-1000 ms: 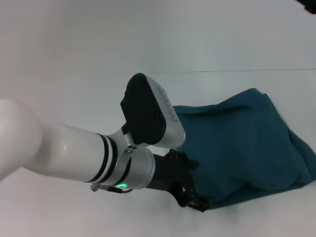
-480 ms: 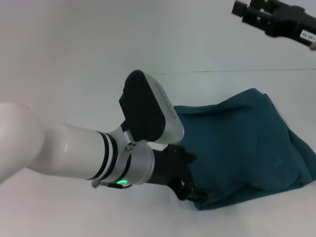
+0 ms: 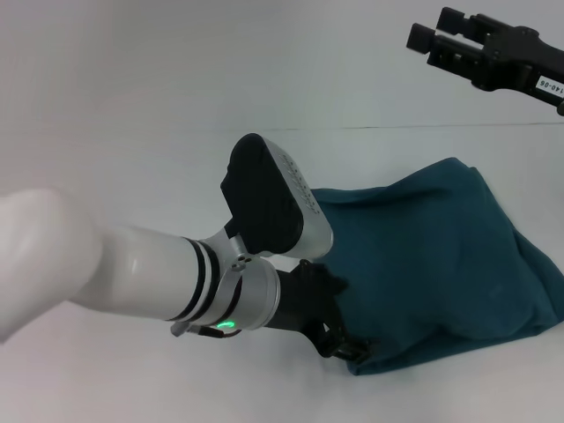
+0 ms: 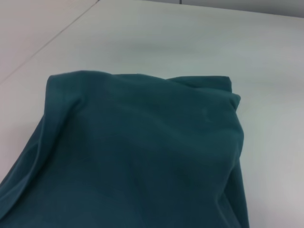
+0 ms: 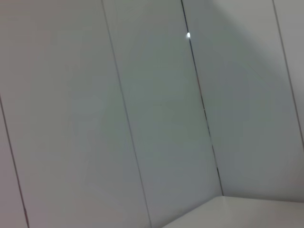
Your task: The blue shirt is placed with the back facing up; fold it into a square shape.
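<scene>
The blue shirt [image 3: 432, 256] lies bunched and partly folded on the right half of the white table, running out of the head view on the right. My left gripper [image 3: 342, 342] sits low at the shirt's near left corner, touching its edge; the arm hides the grip. The left wrist view looks across the shirt [image 4: 142, 156], showing a folded edge and a far corner. My right gripper [image 3: 434, 31] hangs open and empty, high at the back right, well clear of the cloth.
The white table [image 3: 132, 159] stretches to the left and behind the shirt, with its far edge [image 3: 176, 130] meeting a pale wall. My left forearm [image 3: 132, 273] crosses the near left of the head view. Wall panels [image 5: 142, 118] fill the right wrist view.
The right gripper has come into the head view at the top right and moved down and leftward. The left arm shifted slightly at the shirt's near corner; the shirt has barely moved.
</scene>
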Motion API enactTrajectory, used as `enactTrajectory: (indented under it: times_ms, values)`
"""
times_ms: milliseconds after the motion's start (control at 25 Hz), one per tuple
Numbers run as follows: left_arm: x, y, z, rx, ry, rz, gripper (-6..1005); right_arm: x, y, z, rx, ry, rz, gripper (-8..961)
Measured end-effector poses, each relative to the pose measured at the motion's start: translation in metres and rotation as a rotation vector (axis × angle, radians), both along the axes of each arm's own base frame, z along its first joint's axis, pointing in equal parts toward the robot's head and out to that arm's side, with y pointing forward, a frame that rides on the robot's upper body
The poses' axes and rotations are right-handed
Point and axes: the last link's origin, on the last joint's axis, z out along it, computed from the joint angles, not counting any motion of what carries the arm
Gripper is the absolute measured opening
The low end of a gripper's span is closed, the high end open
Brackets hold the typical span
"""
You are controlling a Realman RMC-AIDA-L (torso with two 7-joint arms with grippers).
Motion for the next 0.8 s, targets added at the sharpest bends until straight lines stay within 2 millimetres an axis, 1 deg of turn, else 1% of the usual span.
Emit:
enactTrajectory:
  times_ms: [200, 400, 800]
  values:
    - [-0.003, 0.004, -0.007, -0.012, 0.015, 0.028, 859, 0.001, -0.002, 0.003, 0.009, 0.023, 0.004, 735]
    - [0.0, 0.009, -0.015, 0.001, 0.026, 0.013, 853, 0.003, -0.002, 0.005, 0.027, 0.022, 0.004, 735]
    - [-0.004, 0.012, -0.024, 0.008, 0.043, 0.02, 833, 0.014, -0.004, 0.01, 0.047, 0.041, -0.02, 734]
